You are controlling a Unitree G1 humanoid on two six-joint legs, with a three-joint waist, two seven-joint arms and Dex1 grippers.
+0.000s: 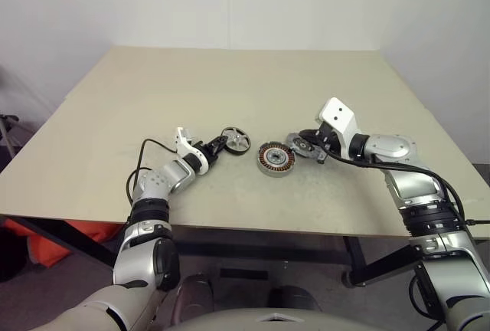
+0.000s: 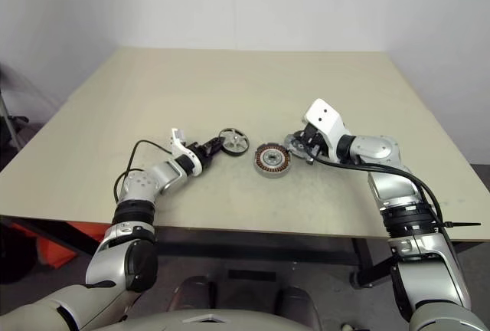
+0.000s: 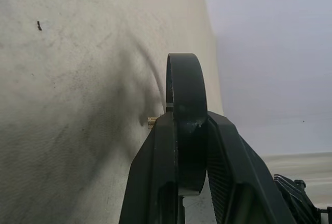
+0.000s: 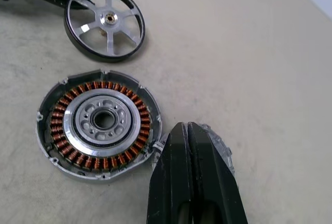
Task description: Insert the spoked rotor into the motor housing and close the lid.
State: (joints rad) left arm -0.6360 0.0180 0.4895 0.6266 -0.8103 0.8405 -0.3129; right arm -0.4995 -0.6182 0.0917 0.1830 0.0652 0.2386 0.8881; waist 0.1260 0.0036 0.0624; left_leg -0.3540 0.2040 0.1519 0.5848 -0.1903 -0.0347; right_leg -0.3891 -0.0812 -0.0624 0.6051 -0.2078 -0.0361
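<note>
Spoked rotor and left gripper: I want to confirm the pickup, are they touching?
Touching. In the left wrist view both fingers of the left gripper press against the dark rim of the spoked rotor, with no gap.

I see a pale beige tabletop [image 1: 191, 93] with a matte, faintly speckled surface, set against a plain white wall [image 1: 230, 1]. Under its near left edge I can make out something orange-red [image 1: 46, 240] on the floor, and dark frame bars [image 1: 69, 243] below.

No legible text or labels anywhere
</note>
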